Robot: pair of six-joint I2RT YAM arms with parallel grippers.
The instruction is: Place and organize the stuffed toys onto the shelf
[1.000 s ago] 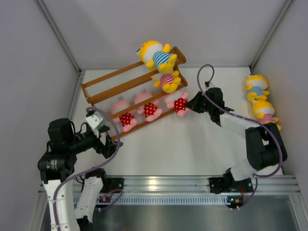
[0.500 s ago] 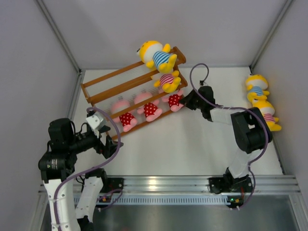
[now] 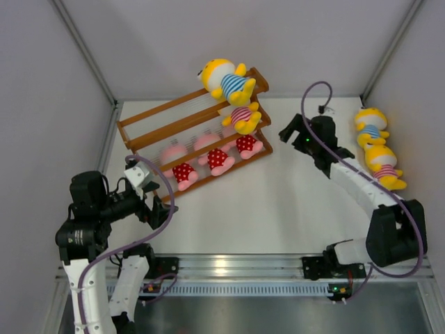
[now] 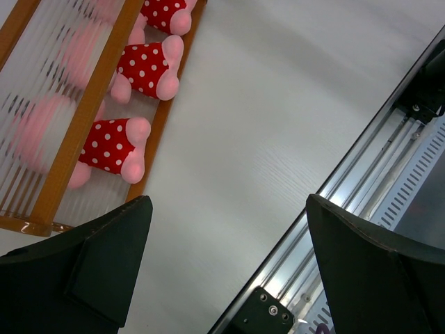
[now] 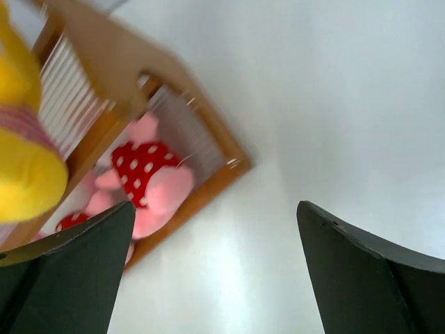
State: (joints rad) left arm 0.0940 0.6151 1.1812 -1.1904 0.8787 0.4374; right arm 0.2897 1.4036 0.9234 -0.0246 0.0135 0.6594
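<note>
You are holding the right jaws spread empty near the orange-brown wooden stepped shelf (image 3: 160, 109), left jaws likewise apart, as three pink plush toys in red dotted outfits (image 3: 217, 158) are lying grouped by kind along its lowest tier.

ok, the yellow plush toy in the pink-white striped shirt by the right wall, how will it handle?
Probably soft: the yellow plush toy in the pink-white striped shirt looks stuffed, so a grip should sink in. Likely light; limbs may flop. It seems to touch the blue-white striped yellow plush toy, so pushing may shift both.
</note>
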